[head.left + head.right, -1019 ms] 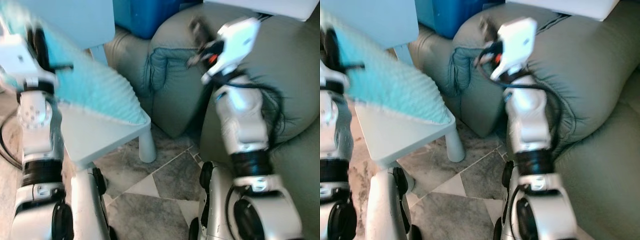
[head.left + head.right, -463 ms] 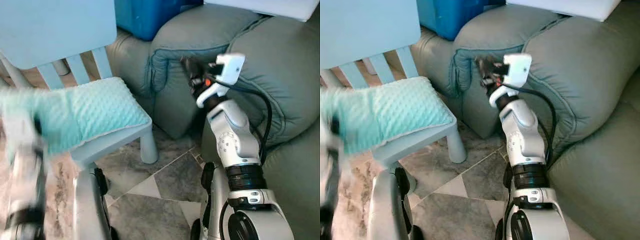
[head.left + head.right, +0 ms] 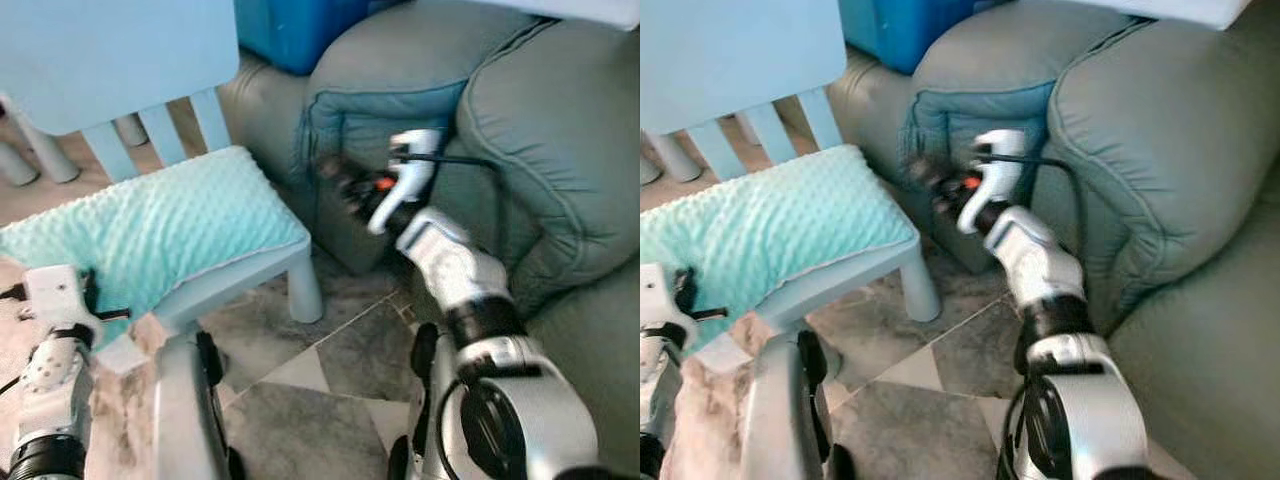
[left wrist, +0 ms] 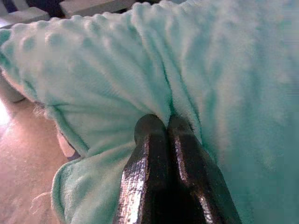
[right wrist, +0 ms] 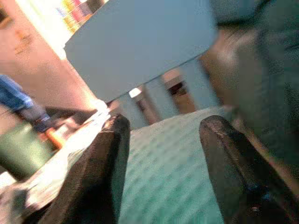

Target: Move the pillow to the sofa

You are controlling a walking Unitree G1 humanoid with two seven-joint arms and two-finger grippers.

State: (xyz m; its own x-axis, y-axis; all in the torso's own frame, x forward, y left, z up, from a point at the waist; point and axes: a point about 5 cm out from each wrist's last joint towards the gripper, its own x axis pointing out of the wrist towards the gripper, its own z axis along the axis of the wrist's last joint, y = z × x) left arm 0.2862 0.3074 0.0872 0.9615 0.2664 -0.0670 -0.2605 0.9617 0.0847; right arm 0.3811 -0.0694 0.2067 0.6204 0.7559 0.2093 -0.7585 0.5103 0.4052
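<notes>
Pillow [image 3: 150,235], mint and dimpled, lies on the seat of the pale blue chair [image 3: 120,60], beside the grey-green sofa [image 3: 520,130]. Your left gripper [image 4: 168,128] has its fingers pinched together on a fold at the pillow's near edge. Your right gripper [image 5: 161,158] hangs with fingers spread wide, holding nothing, between chair and sofa arm.

Pillow [image 3: 150,235] now lower, on chair [image 3: 250,270].
</notes>
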